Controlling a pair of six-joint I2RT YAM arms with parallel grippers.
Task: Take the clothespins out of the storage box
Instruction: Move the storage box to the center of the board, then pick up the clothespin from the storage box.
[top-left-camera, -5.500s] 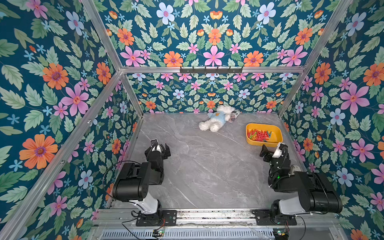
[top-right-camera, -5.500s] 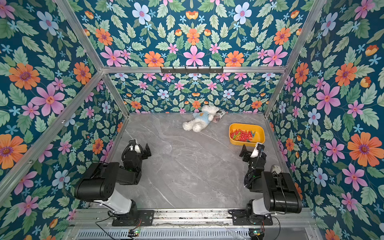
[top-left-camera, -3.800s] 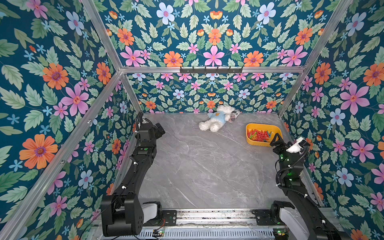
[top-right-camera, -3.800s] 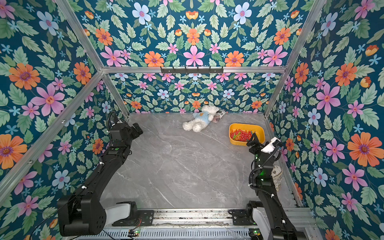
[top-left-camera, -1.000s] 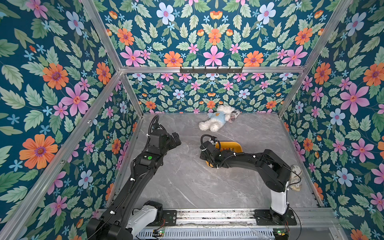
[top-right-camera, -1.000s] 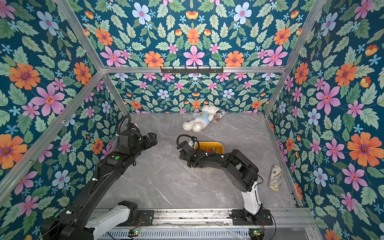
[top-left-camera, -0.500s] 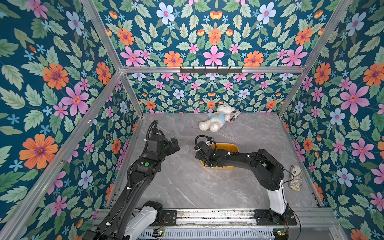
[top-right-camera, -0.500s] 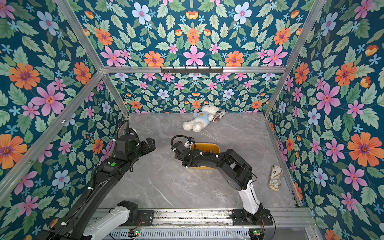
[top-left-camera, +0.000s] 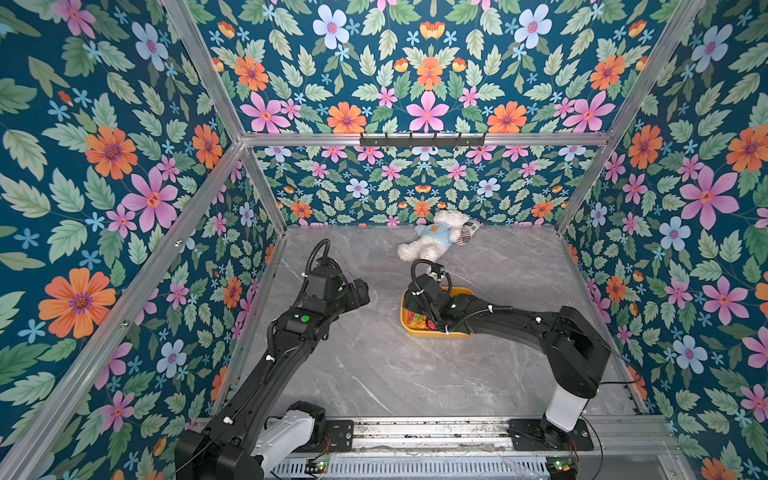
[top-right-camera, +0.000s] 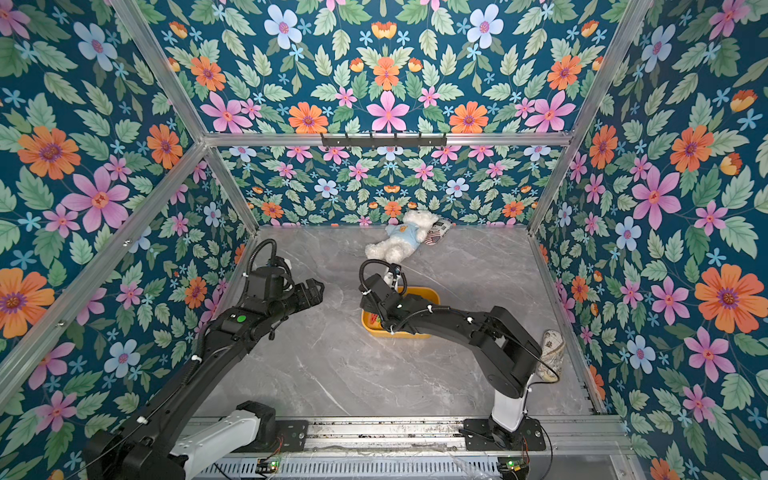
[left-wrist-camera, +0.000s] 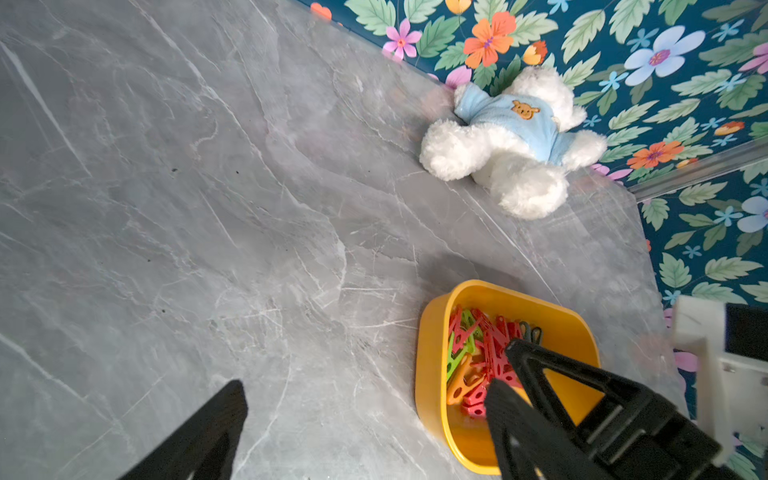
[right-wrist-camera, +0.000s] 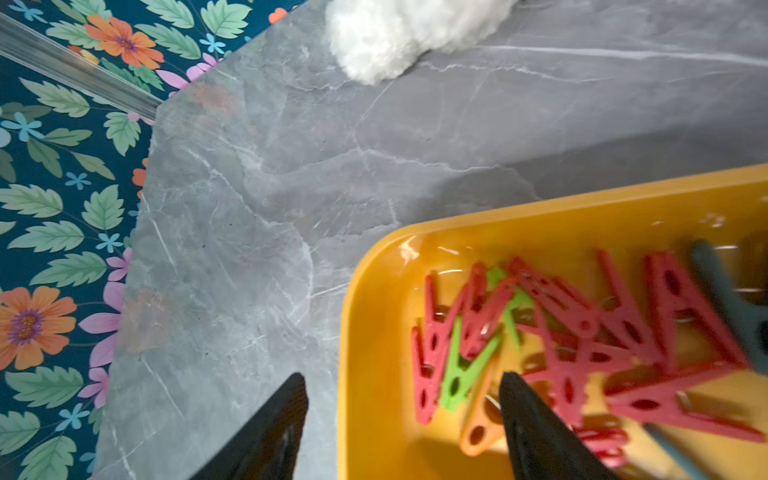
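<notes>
Clothespins (right-wrist-camera: 582, 332) all sit in the storage box (right-wrist-camera: 374, 291) — none out yet — right gripper (right-wrist-camera: 403, 378) part open and left gripper (left-wrist-camera: 370, 378) spread wide, both empty.

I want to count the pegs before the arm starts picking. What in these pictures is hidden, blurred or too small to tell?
Pegs: the right wrist view blurs them and its edge cuts the pile off.
Yellow tub: in both top views the right arm covers most of it.
Patterned item behind the plush bear: too small in both top views to identify.
</notes>
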